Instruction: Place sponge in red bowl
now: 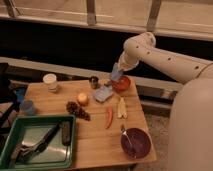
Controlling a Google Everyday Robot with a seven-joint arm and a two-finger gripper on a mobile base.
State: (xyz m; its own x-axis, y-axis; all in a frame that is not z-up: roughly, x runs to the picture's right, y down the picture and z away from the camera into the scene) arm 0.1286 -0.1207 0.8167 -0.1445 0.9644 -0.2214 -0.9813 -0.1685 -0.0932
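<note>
Gripper [116, 75] pinches the blue sponge [117, 73] just left of the red bowl [122, 83] — not centred. Shift right over the bowl's middle, lower, then release — avoid clipping the rim.

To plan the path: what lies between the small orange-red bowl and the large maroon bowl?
In the camera view, pale yellow wedge-shaped pieces; the claw hangs just above the small orange-red bowl.

- A smooth, off-white, tube-shaped arm [167, 57] is seen, dotted with small dark holes near its rounded elbow at 1 o'clock.
- A broad, pale, rounded body shell [192, 127] is seen at 4 o'clock.
- The gripper [116, 75], at the arm's lower end above the table, appears greyish-blue.
</note>
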